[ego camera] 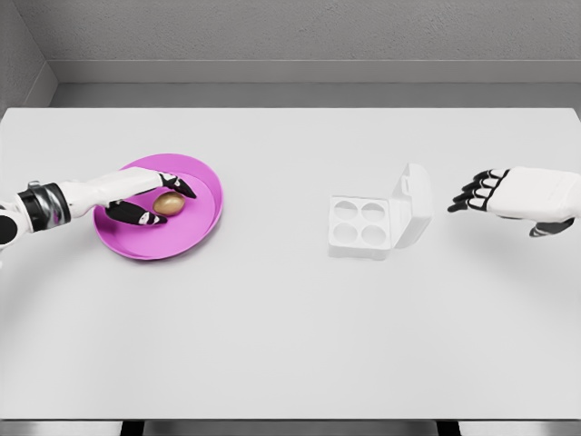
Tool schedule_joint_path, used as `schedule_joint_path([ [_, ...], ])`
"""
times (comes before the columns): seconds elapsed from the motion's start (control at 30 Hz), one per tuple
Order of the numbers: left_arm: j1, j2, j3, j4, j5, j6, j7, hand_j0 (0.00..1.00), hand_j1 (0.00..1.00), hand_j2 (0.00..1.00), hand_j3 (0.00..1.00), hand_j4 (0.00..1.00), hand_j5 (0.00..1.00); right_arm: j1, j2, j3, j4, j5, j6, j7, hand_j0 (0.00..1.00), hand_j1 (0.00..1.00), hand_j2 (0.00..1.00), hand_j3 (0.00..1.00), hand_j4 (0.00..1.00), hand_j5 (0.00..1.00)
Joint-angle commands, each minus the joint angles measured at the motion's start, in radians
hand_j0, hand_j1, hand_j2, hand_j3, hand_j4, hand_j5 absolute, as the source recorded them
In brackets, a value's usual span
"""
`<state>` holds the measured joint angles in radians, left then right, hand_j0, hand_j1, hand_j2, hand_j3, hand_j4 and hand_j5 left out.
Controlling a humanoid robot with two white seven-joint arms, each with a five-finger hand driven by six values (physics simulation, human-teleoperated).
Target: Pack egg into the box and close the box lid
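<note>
Your white surface (290, 345) carries a pink plate (204, 227) at left and the open four-cup box (363, 225) well apart to its right, lid (413, 204) upright. The right robot hand (477, 193) hovers near that lid, fingers loosely spread, empty. The left robot hand (145, 202) brackets the egg (169, 203) on the plate; full closure isn't clear. Judge the egg light, smooth, fragile: pinch gently across its middle.

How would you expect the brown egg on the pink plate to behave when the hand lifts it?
The egg is small, smooth and rounded, so it may slip between the left hand's fingers. Freed, it would probably roll toward the dished middle of the plate. It is probably fragile, so a light grip seems wise.
</note>
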<state>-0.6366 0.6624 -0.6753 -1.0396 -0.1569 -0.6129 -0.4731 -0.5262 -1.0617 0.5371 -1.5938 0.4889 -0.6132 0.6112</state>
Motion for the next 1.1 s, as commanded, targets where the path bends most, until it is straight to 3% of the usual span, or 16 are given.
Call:
schedule_joint_path([
  [0.0,0.000,-0.001,0.000,0.000,0.007,0.002,-0.001,0.70,0.70,0.70,0.70,0.70,0.70,0.000,-0.001,0.000,-0.002,-0.003,0.002,0.000,1.00,1.00,1.00,1.00,1.00,1.00],
  [0.5,0.000,-0.014,-0.013,-0.002,0.004,0.002,-0.001,0.70,0.70,0.70,0.70,0.70,0.70,0.000,-0.001,-0.002,0.000,-0.004,0.002,0.000,1.00,1.00,1.00,1.00,1.00,1.00],
  [0.73,0.000,-0.014,-0.013,-0.002,0.004,0.002,-0.002,0.61,0.61,0.61,0.61,0.61,0.61,0.000,-0.001,-0.002,-0.002,-0.004,0.002,0.000,1.00,1.00,1.00,1.00,1.00,1.00],
  [1.03,-0.002,-0.012,-0.013,0.009,-0.001,0.002,-0.002,0.60,0.60,0.60,0.60,0.60,0.60,0.000,-0.003,-0.002,0.000,-0.004,0.002,0.000,1.00,1.00,1.00,1.00,1.00,1.00],
  [1.07,-0.002,-0.012,-0.013,0.009,-0.007,0.002,-0.002,0.55,0.55,0.55,0.55,0.55,0.55,0.000,-0.003,-0.002,0.000,-0.004,0.002,0.000,1.00,1.00,1.00,1.00,1.00,1.00],
])
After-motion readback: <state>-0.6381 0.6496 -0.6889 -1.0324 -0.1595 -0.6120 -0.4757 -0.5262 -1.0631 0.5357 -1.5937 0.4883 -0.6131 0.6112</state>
